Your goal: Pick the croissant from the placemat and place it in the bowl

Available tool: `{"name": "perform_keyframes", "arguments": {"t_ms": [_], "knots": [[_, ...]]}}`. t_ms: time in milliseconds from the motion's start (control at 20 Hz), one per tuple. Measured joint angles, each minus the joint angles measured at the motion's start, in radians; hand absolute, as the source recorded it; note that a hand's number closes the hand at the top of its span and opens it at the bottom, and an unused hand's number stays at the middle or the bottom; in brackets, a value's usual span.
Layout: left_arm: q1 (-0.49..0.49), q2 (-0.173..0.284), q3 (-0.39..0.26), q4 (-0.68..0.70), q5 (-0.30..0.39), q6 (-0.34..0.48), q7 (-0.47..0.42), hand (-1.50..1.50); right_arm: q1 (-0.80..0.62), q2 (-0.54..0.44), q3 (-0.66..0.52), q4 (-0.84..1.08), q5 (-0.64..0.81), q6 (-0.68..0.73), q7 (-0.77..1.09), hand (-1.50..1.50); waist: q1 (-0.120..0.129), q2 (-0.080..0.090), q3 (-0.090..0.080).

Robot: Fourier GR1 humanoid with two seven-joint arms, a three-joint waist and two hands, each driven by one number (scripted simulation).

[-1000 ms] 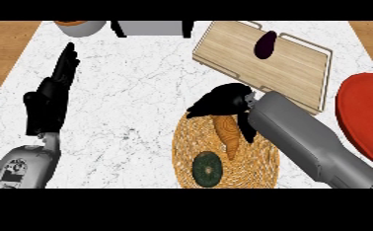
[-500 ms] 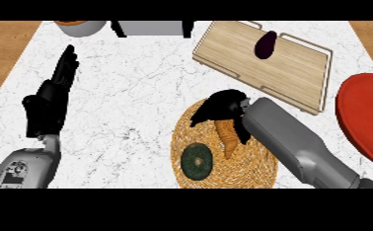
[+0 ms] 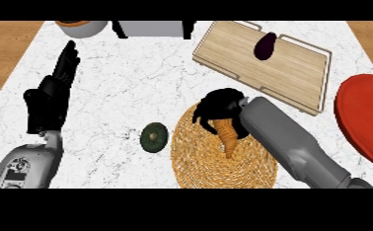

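The croissant [image 3: 228, 136] lies on the round woven placemat [image 3: 218, 168], its upper end inside the curled fingers of the right hand [image 3: 216, 105]. The red bowl [image 3: 357, 114] shows at the counter's [image 3: 138, 92] right edge. The left hand [image 3: 53, 92] rests open at the left.

The right hand [image 3: 218, 107] sits at the end of a grey forearm that slants in from the lower right corner, wrist bent so the black fingers [image 3: 206, 115] curl downward and to the left, closed around the upper end of the croissant [image 3: 228, 135] just beneath the palm. The left hand [image 3: 51, 96] shows at the left side above its own grey forearm, which enters from the lower left corner. Its fingers are straight and together, pointing up and slightly right, holding nothing.
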Motion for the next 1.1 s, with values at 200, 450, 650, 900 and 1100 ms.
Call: {"name": "perform_keyframes", "arguments": {"t_ms": [200,450,650,900,1100], "knots": [[0.039,0.003,0.014,-0.02,0.006,-0.021,-0.02,0.0,0.005,0.009,-0.032,0.011,0.012,-0.018,-0.035,1.5,0.001,0.001,0.001],[0.048,0.005,0.034,-0.019,-0.002,-0.011,-0.007,0.0,0.111,0.052,-0.121,-0.073,-0.029,-0.028,0.145,1.5,-0.043,-0.015,0.0],[0.079,0.016,0.061,-0.015,-0.008,0.008,0.002,0.0,0.233,0.08,-0.248,-0.122,-0.094,-0.108,0.345,1.5,-0.11,-0.043,-0.002],[0.101,0.024,0.083,-0.017,-0.007,0.018,0.006,0.0,0.393,0.138,-0.349,-0.27,-0.148,-0.232,0.539,1.5,-0.156,-0.05,-0.006],[0.117,0.024,0.088,-0.023,-0.009,0.023,0.004,0.0,0.508,0.178,-0.391,-0.452,-0.193,-0.338,0.649,1.5,-0.16,-0.045,-0.004]]}}
